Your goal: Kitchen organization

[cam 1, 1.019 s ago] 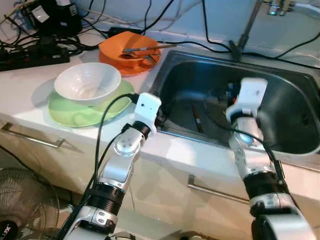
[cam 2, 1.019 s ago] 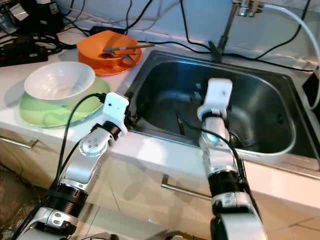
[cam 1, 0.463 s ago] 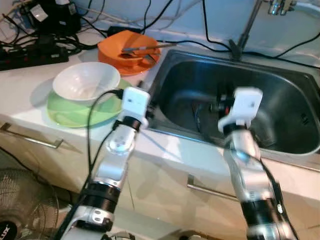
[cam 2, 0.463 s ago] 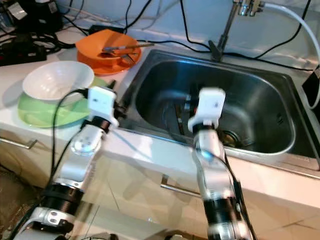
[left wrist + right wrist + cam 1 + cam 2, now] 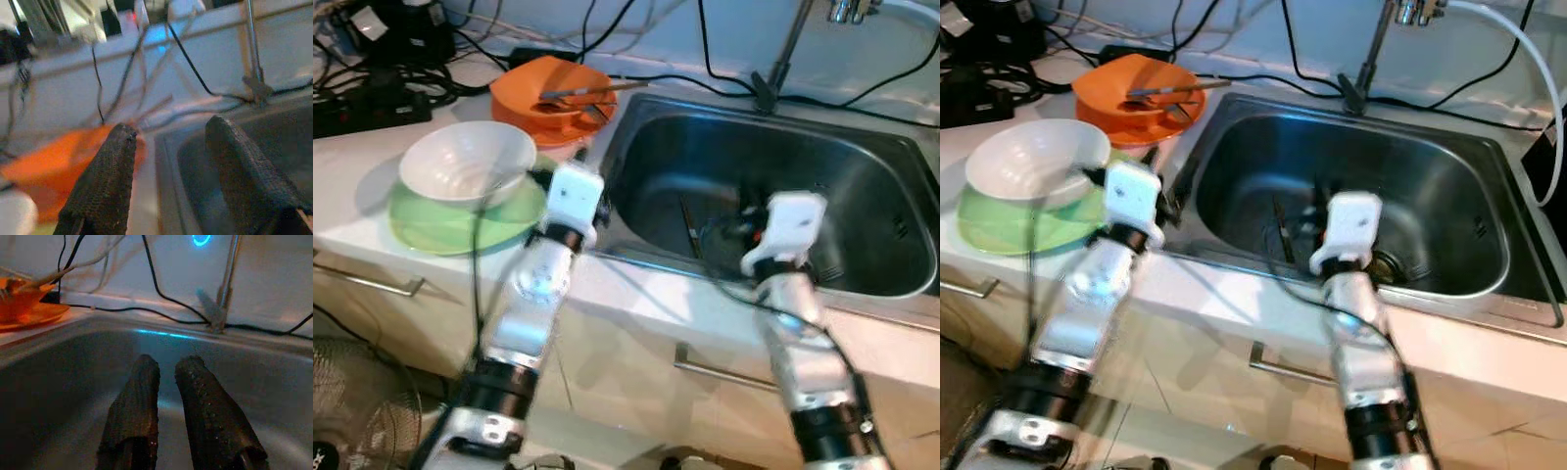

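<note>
An orange bowl (image 5: 548,98) with utensils (image 5: 579,92) laid across it stands on the white counter left of the steel sink (image 5: 862,211). Nearer, a white bowl (image 5: 465,162) rests on a green plate (image 5: 435,223). A dark chopstick (image 5: 688,224) lies on the sink floor. My left gripper (image 5: 168,142) is open and empty at the sink's left rim, beside the green plate, facing the orange bowl (image 5: 44,166). My right gripper (image 5: 166,364) is slightly open with nothing in it, low inside the sink near its front wall.
A power strip and tangled cables (image 5: 372,93) crowd the back left of the counter. The faucet stem (image 5: 783,59) rises behind the sink, with a cable running along the back rim. Cabinet handles (image 5: 372,284) sit below the counter's front edge.
The camera has shifted a little. My right gripper has drawn back toward the sink's front wall. My left gripper has moved slightly left, toward the bowls.
</note>
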Robot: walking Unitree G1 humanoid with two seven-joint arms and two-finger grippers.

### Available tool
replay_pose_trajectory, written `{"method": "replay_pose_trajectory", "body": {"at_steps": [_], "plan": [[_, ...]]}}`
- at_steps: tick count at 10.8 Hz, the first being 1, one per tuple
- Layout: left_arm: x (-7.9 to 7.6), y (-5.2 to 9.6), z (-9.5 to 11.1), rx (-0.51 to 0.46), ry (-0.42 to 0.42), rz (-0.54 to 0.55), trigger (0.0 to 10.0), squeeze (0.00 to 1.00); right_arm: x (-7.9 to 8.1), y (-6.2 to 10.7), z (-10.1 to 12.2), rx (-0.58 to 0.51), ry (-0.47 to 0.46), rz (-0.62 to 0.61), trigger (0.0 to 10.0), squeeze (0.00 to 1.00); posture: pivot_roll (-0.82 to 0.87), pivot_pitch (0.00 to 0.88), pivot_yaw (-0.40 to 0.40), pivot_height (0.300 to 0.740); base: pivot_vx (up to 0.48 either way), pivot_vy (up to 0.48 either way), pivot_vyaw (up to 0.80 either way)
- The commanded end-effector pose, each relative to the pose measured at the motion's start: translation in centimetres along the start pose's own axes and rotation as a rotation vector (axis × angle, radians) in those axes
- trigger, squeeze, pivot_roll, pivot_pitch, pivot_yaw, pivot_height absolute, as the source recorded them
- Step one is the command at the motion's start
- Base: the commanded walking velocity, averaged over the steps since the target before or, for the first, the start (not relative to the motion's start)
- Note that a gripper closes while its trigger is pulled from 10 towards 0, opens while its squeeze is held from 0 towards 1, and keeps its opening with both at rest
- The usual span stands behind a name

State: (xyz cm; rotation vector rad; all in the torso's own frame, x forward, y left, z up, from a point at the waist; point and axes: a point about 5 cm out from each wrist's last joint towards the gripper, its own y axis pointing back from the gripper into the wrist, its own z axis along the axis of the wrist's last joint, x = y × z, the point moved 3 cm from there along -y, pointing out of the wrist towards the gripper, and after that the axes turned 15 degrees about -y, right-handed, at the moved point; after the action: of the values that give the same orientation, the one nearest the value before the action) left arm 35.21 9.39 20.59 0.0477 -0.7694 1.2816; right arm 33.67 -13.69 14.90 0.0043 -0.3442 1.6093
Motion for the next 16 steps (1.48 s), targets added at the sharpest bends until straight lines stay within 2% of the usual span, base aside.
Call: {"method": "replay_pose_trajectory", "body": {"at_steps": [1,2,4,5,6,7,8,9,10,11,13,15,16], "plan": [[1.1,-0.5,1.1,-0.026,-0.031,0.024,10.0,0.00,0.3,0.0,-0.2,0.011,0.000,0.004,10.0,0.00,0.02,0.078,-0.026,0.740,0.000,0.000,0.00],[4.3,-1.1,2.0,-0.037,-0.057,0.100,10.0,0.00,0.8,-0.1,-0.3,0.012,-0.010,0.017,10.0,0.00,0.03,0.074,-0.026,0.740,0.000,0.000,0.00],[10.0,-1.2,1.5,0.030,-0.130,0.227,10.0,0.00,1.0,-0.3,-0.5,0.015,-0.013,0.020,10.0,0.00,0.05,0.065,-0.023,0.740,0.000,0.000,0.00],[13.7,-0.7,0.8,0.113,-0.125,0.321,10.0,0.00,1.1,-0.3,-0.6,0.018,-0.015,0.021,10.0,0.00,0.05,0.058,-0.019,0.740,0.000,0.000,0.00],[16.5,0.2,-0.3,0.213,-0.105,0.363,10.0,0.00,1.3,-0.3,-0.8,0.023,-0.018,0.023,10.0,0.00,0.06,0.055,-0.018,0.740,0.000,0.000,0.00],[18.0,0.9,-0.8,0.255,-0.076,0.370,10.0,0.00,1.4,-0.3,-0.9,0.027,-0.020,0.025,10.0,0.00,0.06,0.054,-0.017,0.740,0.000,0.000,0.00],[19.3,1.6,-1.3,0.300,-0.038,0.382,10.0,1.00,1.4,-0.3,-1.1,0.034,-0.021,0.027,10.0,0.00,0.07,0.052,-0.019,0.740,0.000,0.000,0.00],[20.0,2.8,-2.6,0.392,0.046,0.373,10.0,1.00,1.6,-0.4,-1.3,0.042,-0.021,0.033,10.0,0.00,0.07,0.049,-0.020,0.740,0.000,0.000,0.00],[19.6,3.3,-3.3,0.452,0.065,0.313,10.0,0.92,1.7,-0.4,-1.4,0.046,-0.023,0.039,10.0,0.00,0.08,0.048,-0.021,0.740,0.000,0.000,0.00],[19.6,4.0,-3.9,0.515,0.062,0.301,10.0,0.00,1.9,-0.4,-1.5,0.050,-0.024,0.045,10.0,0.00,0.08,0.046,-0.024,0.740,0.000,0.000,0.00],[19.6,4.6,-4.5,0.565,0.089,0.310,10.0,0.00,1.9,-0.3,-1.6,0.054,-0.026,0.050,10.0,0.00,0.08,0.044,-0.025,0.740,0.000,0.000,0.00],[18.7,6.3,-6.9,0.725,0.167,0.307,10.0,0.00,2.1,-0.4,-1.7,0.058,-0.029,0.058,10.0,0.00,0.08,0.044,-0.022,0.740,0.000,0.000,0.00],[18.6,6.5,-7.1,0.740,0.181,0.309,10.0,0.00,2.1,-0.4,-1.7,0.059,-0.029,0.058,10.0,0.00,0.08,0.044,-0.022,0.740,0.000,0.000,0.00]]}}
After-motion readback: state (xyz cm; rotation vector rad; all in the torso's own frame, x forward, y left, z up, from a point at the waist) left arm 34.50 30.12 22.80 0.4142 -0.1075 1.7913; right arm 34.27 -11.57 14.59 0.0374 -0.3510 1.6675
